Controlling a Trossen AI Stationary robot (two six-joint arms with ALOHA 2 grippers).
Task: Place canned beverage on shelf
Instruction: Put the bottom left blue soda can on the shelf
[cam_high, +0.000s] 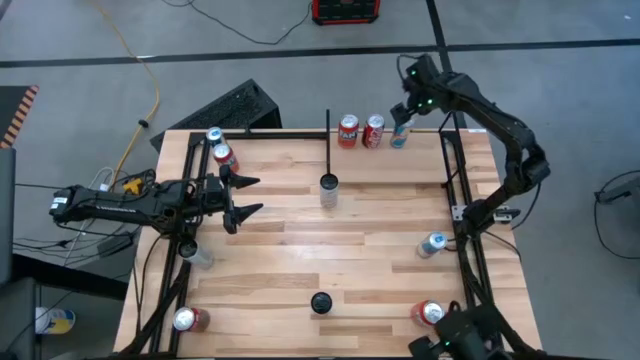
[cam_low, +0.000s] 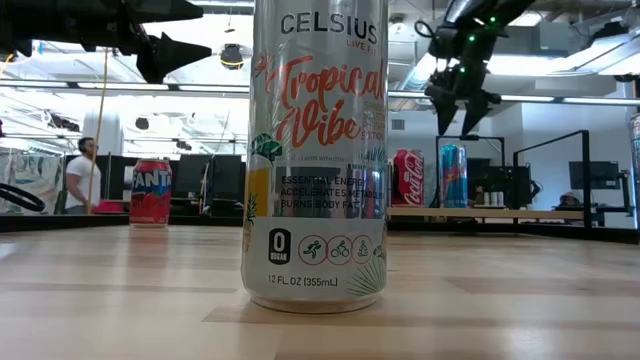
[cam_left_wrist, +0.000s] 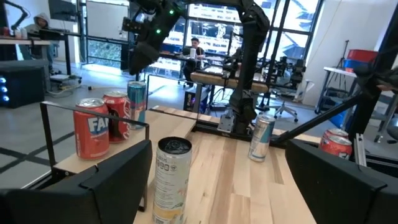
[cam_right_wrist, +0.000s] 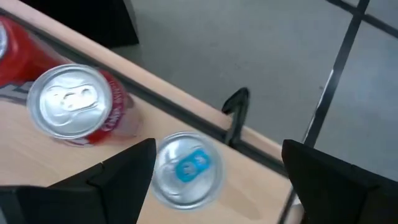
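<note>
A tall silver Celsius can (cam_low: 315, 150) stood nearest the low camera, upright on the light wood table (cam_high: 300, 260) and filling the middle of that view. From above, the same can stood at the table's front middle, and another near the centre, just at the near end of a thin black divider bar (cam_high: 328, 140). Other cans were scattered around the edges: two at the left rear corner (cam_high: 219, 146), one standing by the left frame (cam_high: 196, 254), one at the front left corner (cam_high: 188, 319), a pale one (cam_high: 433, 244) by the right frame and a red one (cam_high: 430, 313) at the front right.

The shelf (cam_high: 420, 158) was the bay at the table's rear right, bounded by the divider bar and black tube frame. Along its back edge stood an orange Fanta can (cam_high: 348, 130), a red cola can (cam_high: 373, 131) and a slim blue can (cam_high: 400, 132), side by side.

The right gripper (cam_high: 402, 112) hung directly above the blue can, its fingers spread wide and clear of it, grasping nothing. In its wrist view the blue can's top (cam_right_wrist: 186, 168) showed between the two fingers.

The left gripper (cam_high: 245, 196) waited at the table's left side, fingers apart and empty, pointing toward the can at the divider bar
</note>
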